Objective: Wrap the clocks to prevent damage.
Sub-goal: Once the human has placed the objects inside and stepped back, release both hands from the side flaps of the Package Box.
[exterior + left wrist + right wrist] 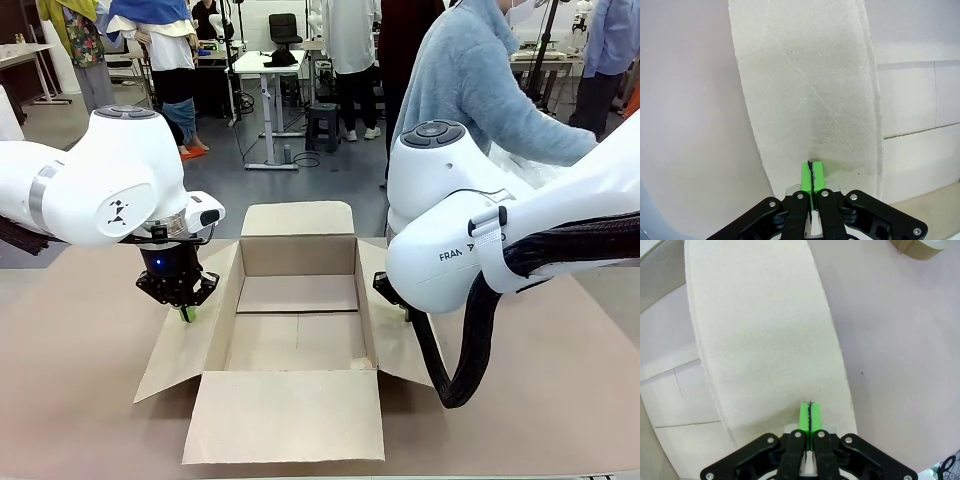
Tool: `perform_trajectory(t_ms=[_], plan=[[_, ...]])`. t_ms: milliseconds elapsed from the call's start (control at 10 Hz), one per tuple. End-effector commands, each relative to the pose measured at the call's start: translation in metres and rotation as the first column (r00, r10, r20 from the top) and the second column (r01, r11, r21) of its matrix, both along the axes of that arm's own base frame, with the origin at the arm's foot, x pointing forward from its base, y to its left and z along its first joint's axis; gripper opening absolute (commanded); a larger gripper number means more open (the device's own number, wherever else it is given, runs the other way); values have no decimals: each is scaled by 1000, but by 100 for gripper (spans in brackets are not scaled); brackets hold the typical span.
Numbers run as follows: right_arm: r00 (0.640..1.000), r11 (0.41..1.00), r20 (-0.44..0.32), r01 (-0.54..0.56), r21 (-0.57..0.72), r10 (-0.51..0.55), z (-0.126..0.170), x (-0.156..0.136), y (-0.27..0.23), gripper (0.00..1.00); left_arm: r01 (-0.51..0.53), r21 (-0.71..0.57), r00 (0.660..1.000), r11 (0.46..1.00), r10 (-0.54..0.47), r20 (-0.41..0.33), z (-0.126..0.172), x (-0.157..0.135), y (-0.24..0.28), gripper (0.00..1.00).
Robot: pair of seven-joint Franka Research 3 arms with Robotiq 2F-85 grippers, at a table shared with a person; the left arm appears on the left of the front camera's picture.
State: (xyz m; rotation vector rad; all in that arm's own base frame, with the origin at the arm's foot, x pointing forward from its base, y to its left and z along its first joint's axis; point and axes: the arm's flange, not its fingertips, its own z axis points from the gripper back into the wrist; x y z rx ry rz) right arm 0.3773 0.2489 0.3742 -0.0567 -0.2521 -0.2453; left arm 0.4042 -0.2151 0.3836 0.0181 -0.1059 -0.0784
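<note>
Sitting on the desk (80, 400), the open box (298, 256) has no clock inside yet, flaps splayed; left end effector (187, 314) and right end effector (810, 412), both clenched on nothing, tip onto the left flap (185, 350) and right flap (765, 340): press evenly, avoid creasing

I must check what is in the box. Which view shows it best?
The front view: the whole open box shows, flaps spread, inside visible. The left wrist view shows the left flap below the shut left gripper; the right wrist view, the right flap below the shut right gripper.
</note>
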Motion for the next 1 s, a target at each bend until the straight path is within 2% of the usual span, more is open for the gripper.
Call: perform_trajectory(t_ms=[0, 900], plan=[[1000, 1000, 0, 0, -5, 0, -3, 0, 1, 1, 9, 15, 1000, 1000, -9, -4, -1, -1, -1, 0], [1000, 1000, 0, 0, -5, 0, -3, 0, 1, 1, 9, 15, 1000, 1000, -9, -4, -1, -1, -1, 0]])
